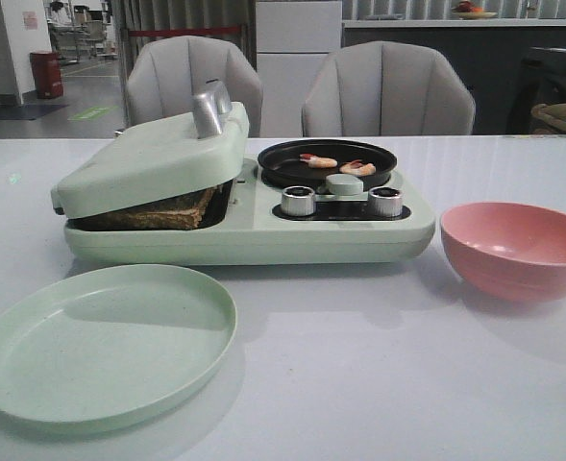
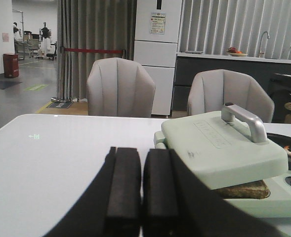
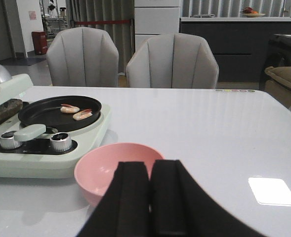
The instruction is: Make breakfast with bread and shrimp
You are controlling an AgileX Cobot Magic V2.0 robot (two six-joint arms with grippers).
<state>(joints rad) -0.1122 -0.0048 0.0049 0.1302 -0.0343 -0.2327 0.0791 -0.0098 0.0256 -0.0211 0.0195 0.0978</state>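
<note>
The bread (image 1: 162, 213) lies under the tilted lid (image 1: 148, 158) of the pale green breakfast maker (image 1: 263, 230), only its brown crust edge (image 2: 244, 190) showing. Two shrimp (image 1: 323, 162) (image 1: 358, 169) sit in the round black pan (image 1: 292, 163) on the machine's right half; in the right wrist view the shrimp (image 3: 70, 108) (image 3: 82, 115) show in the pan (image 3: 41, 116). My left gripper (image 2: 142, 150) is shut and empty, left of the machine. In front of the pink bowl (image 3: 110, 168), my right gripper (image 3: 149, 163) is shut and empty. Neither gripper shows in the front view.
A pale green plate (image 1: 100, 341) lies in front of the machine at the left. The pink bowl (image 1: 518, 248) stands right of it. Two silver knobs (image 1: 299, 200) (image 1: 385, 201) face forward. The lid carries a metal handle (image 2: 244, 118). Two grey chairs (image 1: 194, 82) (image 1: 388, 91) stand behind the table.
</note>
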